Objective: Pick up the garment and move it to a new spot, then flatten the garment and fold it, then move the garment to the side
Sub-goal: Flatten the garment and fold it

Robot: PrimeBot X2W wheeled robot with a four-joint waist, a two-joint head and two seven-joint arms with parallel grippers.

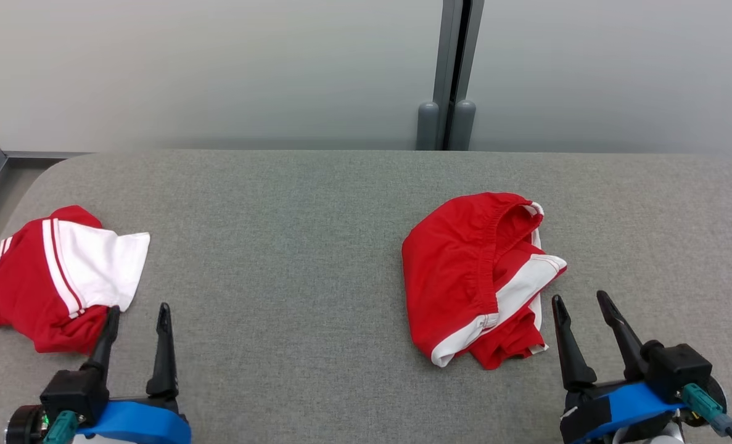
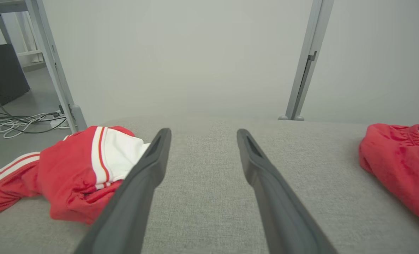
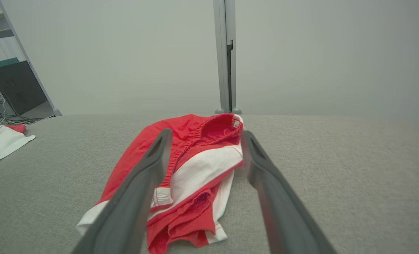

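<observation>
Plainly, in the head view the crumpled red-and-white shorts [image 1: 464, 277] lie right of centre on the grey table [image 1: 291, 234], their long axis running up and down the frame. The right gripper [image 1: 579, 297] sits at the lower right, its fingers spread and empty. Their tips are just beside the shorts' lower right edge, so the cloth lies up and to the left of them. The left gripper [image 1: 139, 307], equally spread and empty, is at the lower left, well apart from the shorts, with one finger overlapping another garment [image 1: 51, 277].

In the left wrist view, the left gripper [image 2: 204, 133] frames bare table. The shorts [image 2: 396, 155] are far off at the right edge and the other garment [image 2: 78, 169] is at lower left.

In the right wrist view, the shorts [image 3: 195, 169] lie straight ahead between the right gripper's [image 3: 206, 133] open fingers, waistband towards the top. The right arm is the nearer, so I judge the pick is its to make.
</observation>
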